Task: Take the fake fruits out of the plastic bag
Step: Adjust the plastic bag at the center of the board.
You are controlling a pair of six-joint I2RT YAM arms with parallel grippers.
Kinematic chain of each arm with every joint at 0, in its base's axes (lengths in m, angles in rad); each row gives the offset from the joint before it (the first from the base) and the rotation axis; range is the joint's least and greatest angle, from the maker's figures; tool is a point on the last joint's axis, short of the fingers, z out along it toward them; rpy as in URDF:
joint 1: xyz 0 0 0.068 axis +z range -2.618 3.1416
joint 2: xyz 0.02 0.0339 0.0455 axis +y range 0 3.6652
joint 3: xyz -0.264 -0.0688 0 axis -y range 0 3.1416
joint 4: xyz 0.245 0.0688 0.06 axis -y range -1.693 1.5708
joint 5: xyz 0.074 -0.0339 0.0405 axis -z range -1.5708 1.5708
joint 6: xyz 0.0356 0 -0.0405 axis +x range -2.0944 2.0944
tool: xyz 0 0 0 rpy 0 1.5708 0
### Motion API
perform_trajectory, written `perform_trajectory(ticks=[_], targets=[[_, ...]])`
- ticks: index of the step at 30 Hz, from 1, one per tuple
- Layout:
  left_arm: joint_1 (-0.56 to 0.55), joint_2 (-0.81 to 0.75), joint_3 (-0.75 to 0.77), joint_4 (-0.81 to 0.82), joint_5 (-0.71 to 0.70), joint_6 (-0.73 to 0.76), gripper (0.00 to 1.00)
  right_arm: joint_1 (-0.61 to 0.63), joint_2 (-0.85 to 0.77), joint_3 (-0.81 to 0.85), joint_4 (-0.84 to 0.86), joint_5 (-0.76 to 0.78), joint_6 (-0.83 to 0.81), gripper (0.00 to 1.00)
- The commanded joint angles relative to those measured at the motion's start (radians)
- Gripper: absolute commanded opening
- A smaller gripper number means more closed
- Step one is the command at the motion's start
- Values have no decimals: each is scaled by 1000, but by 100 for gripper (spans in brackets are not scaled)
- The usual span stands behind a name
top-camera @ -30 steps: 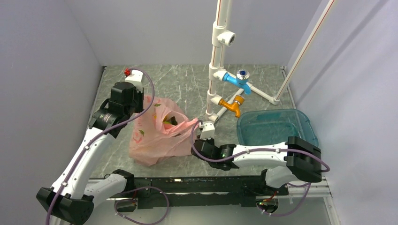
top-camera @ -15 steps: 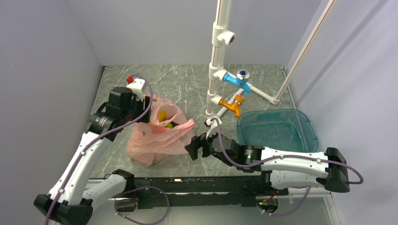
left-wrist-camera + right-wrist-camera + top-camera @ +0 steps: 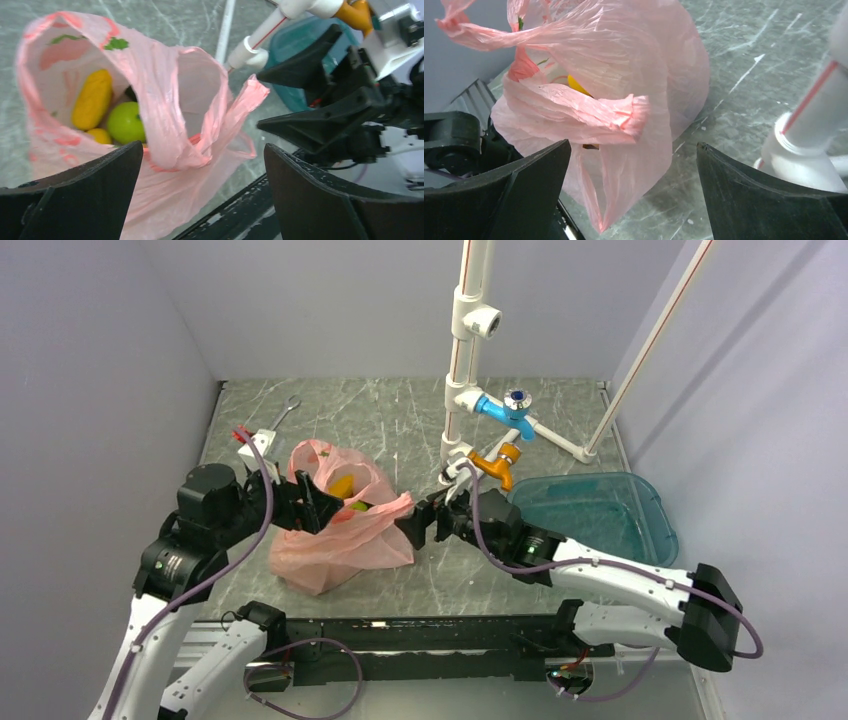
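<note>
L fingers (image 3: 312, 508): spread wide, nothing held. They sit at the left rim of the plastic bag (image 3: 340, 540), tips pointing right into its mouth. Can't tell if they touch the film.

R fingers (image 3: 420, 525): also spread wide, nothing held. They're just right of the bag, facing L fingers across it. In the R wrist view the twisted loop handle (image 3: 589, 112) hangs ahead of the gap, w/ no grip on it.

Edges/room:
- Bag's bottom lies close to the near edge of the tabletop (image 3: 400, 420), by the black rail (image 3: 420, 635).
- Left wall is close behind the L arm.
- White pipe stand (image 3: 465, 360) w/ orange fitting (image 3: 492, 465) & blue fitting (image 3: 505, 410) rises just far of R fingers, so it's tight there.
- Widest open stretch of tabletop is far of the bag, toward the back wall. A small metal wrench (image 3: 285, 410) lies at far left.

Containers:
- Bag stands slumped, mouth gaping up. All fake fruits seen are inside: green apple (image 3: 125, 122), long yellow mango (image 3: 92, 99) above it, a 2nd yellow piece (image 3: 100, 136) low beside the apple, and sth dark behind. Rest is hidden by pink film.
- Teal tub (image 3: 590, 515) sits right of R fingers near the right wall, apart from the bag. R arm passes its near-left side.
</note>
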Motion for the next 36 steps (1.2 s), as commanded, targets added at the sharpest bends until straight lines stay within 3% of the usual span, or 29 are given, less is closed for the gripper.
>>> perform_trajectory(ticks=[1,4,10,15,17,20,23,29,36], targets=[[3,41,-48,160,156,-112,98,-30,74,42,155,-178,-100,99],[1,112,-26,173,177,-112,91,-40,127,87,158,-241,-155,99],[-1,172,-19,225,194,-117,54,-38,154,112,202,-295,-214,90],[0,185,-12,252,209,-134,37,-36,186,166,193,-377,-225,62],[-1,194,-3,258,192,-135,29,-20,183,184,167,-404,-209,46],[-1,231,27,261,169,-122,19,64,157,179,125,-353,-209,19],[-1,315,94,239,170,-102,1,191,133,167,108,-277,-208,6],[-1,483,216,278,234,-100,0,326,285,117,390,-446,-46,1],[-24,562,269,238,239,-87,0,438,511,267,367,-438,-37,1]])
